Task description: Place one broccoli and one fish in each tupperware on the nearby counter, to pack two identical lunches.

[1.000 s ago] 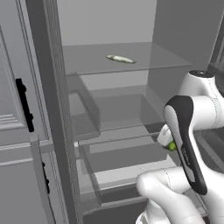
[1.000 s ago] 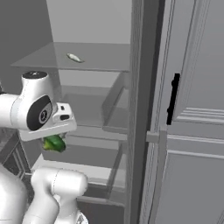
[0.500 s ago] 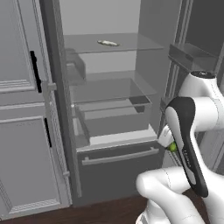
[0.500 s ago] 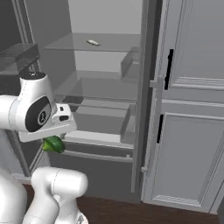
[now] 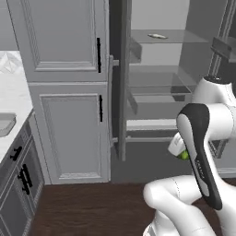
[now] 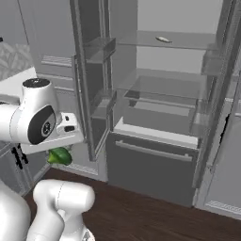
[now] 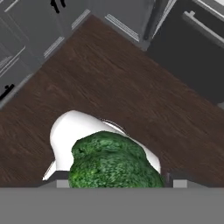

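Observation:
A green broccoli [image 7: 113, 162] sits between my gripper's [image 7: 116, 183] fingers, and the gripper is shut on it above the dark wooden floor. From the right base view the broccoli [image 6: 60, 156] hangs under the hand [image 6: 66, 134]; from the left it peeks out beside the forearm as a green patch [image 5: 185, 156]. A pale fish [image 6: 163, 39] lies on the top glass shelf of the open fridge, also seen as the fish [image 5: 156, 36]. At the far left, the corner of a light-grey tupperware [image 5: 4, 123] rests on the white counter [image 5: 14, 99].
Tall grey panelled cabinet doors [image 5: 69, 92] with black handles stand between the counter and the fridge. The open fridge door [image 6: 89, 84] carries side bins, and its lower drawer [image 6: 150, 164] is closed. Dark wooden floor [image 7: 113, 87] lies below the hand.
The whole picture has shifted: the base has backed away and turned left, so the fridge looks farther off and the counter comes into view. The broccoli stays in the gripper.

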